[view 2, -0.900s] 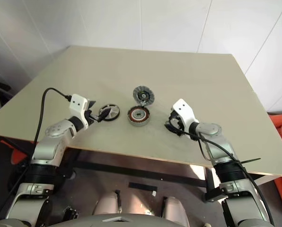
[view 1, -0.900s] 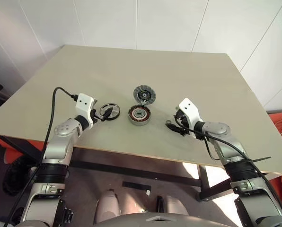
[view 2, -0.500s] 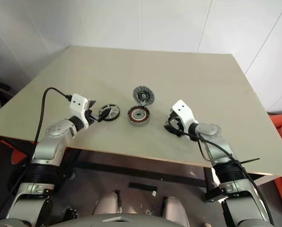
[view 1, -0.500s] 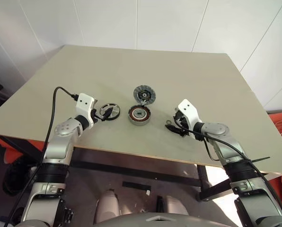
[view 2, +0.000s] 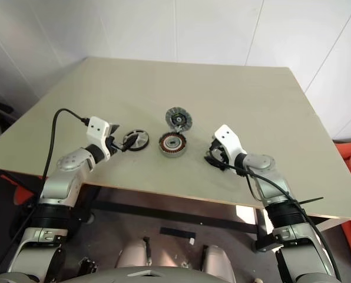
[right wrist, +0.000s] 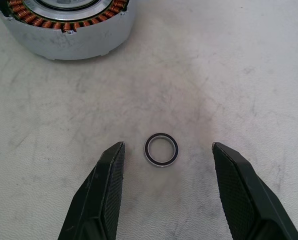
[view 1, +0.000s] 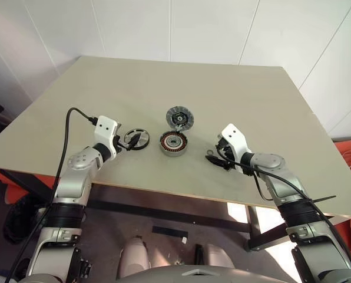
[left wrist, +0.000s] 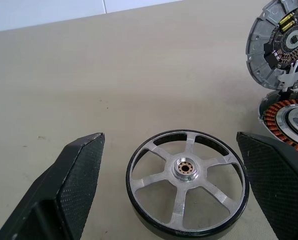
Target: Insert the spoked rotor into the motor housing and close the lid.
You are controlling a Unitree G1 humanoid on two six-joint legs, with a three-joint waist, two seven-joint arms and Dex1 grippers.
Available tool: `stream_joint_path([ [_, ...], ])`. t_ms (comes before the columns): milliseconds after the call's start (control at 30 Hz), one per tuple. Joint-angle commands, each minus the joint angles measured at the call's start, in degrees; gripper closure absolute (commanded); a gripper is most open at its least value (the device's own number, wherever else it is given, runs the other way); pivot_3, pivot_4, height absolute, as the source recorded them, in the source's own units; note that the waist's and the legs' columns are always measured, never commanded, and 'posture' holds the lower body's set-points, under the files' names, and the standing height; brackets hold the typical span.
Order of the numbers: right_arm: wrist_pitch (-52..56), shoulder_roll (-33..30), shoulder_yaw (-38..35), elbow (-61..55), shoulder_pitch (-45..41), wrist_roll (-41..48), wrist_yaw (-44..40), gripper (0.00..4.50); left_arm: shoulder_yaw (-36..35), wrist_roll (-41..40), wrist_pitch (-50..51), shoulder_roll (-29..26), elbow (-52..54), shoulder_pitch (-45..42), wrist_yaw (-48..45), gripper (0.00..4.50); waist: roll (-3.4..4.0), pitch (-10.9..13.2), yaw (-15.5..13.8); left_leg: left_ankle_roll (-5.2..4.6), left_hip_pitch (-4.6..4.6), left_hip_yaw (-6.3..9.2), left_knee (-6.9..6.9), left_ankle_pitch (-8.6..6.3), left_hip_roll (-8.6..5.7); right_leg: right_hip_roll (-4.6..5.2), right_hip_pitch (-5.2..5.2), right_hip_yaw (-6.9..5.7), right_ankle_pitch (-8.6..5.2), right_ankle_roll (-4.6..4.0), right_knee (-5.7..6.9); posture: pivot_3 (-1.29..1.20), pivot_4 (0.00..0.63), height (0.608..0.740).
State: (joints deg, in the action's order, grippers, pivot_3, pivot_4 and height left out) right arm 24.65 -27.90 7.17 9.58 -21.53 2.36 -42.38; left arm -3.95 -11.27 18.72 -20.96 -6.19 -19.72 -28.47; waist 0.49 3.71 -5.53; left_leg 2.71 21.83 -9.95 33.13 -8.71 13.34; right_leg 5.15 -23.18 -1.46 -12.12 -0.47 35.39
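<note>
The spoked rotor [left wrist: 187,185], a flat silver wheel with a dark rim, lies on the table [view 1: 181,82] between the spread fingers of my left gripper [view 1: 135,140], which is open around it without touching. To its right sits the motor housing [view 1: 173,143] with copper windings. Just behind the housing, the lid [view 1: 179,117] leans tilted, its inner face showing. My right gripper [right wrist: 166,165] is open and hangs over a small metal ring [right wrist: 161,149] on the table, right of the housing [right wrist: 66,25].
The beige table reaches far back toward white wall panels. Its front edge [view 1: 164,191] runs close below both arms. A black cable [view 1: 69,127] loops from the left wrist.
</note>
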Motion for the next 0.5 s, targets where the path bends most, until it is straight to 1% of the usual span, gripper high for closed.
stream_joint_path([
  [33, -0.83, 0.52, -0.5, 0.53, -1.22, 0.59, 0.35, 1.37, -0.52, 0.01, -1.08, -0.48, 1.76, -0.92, 0.26, 0.0, 0.0, 0.0, 0.01, 0.0, 0.0, 0.0, 0.0, 0.0, 0.0, 0.0, 0.0, 0.0, 0.0, 0.0, 0.0, 0.0, 0.0, 0.74],
  [267, -1.14, 0.87, -0.43, 1.57, -1.61, 0.5, 0.46, 1.37, -0.54, 0.11, -0.99, -0.71, 2.33, -0.84, 0.27, 0.0, -0.01, 0.0, 0.04, 0.01, -0.05, 0.0, 0.0, 0.0, 0.0, 0.0, 0.02, 0.0, -0.01, 0.01, 0.01, 0.0, 0.0, 0.74],
  [367, -1.15, 0.94, -0.49, 1.88, -1.74, 0.55, 0.43, 1.96, -0.52, 0.22, -1.04, -0.73, 2.4, -0.89, 0.34, 0.0, -0.01, -0.01, 0.05, 0.01, -0.07, 0.0, 0.0, 0.0, 0.0, 0.0, 0.03, 0.01, -0.01, 0.01, 0.01, 0.0, 0.0, 0.74],
  [400, -1.17, 0.94, -0.5, 1.91, -1.72, 0.53, 0.4, 2.26, -0.5, 0.27, -1.08, -0.72, 2.41, -0.89, 0.37, 0.0, -0.01, -0.01, 0.04, 0.01, -0.07, 0.0, 0.0, 0.0, 0.0, 0.0, 0.03, 0.0, -0.01, 0.01, 0.02, 0.0, 0.0, 0.74],
  [433, -1.19, 0.94, -0.53, 1.9, -1.69, 0.52, 0.38, 2.67, -0.46, 0.34, -1.08, -0.72, 2.44, -0.87, 0.4, 0.0, -0.01, -0.01, 0.02, 0.01, -0.07, 0.0, 0.0, 0.0, 0.0, 0.0, 0.04, 0.01, -0.01, 0.01, 0.03, 0.0, 0.0, 0.74],
  [500, -1.34, 0.88, -0.51, 1.91, -1.67, 0.41, 0.47, 3.22, -0.4, 0.43, -1.07, -0.72, 2.52, -0.85, 0.43, 0.0, -0.01, -0.01, 0.01, 0.01, -0.07, 0.0, 0.0, 0.0, -0.01, 0.0, 0.05, 0.01, -0.01, 0.02, 0.03, 0.0, 0.0, 0.74],
])
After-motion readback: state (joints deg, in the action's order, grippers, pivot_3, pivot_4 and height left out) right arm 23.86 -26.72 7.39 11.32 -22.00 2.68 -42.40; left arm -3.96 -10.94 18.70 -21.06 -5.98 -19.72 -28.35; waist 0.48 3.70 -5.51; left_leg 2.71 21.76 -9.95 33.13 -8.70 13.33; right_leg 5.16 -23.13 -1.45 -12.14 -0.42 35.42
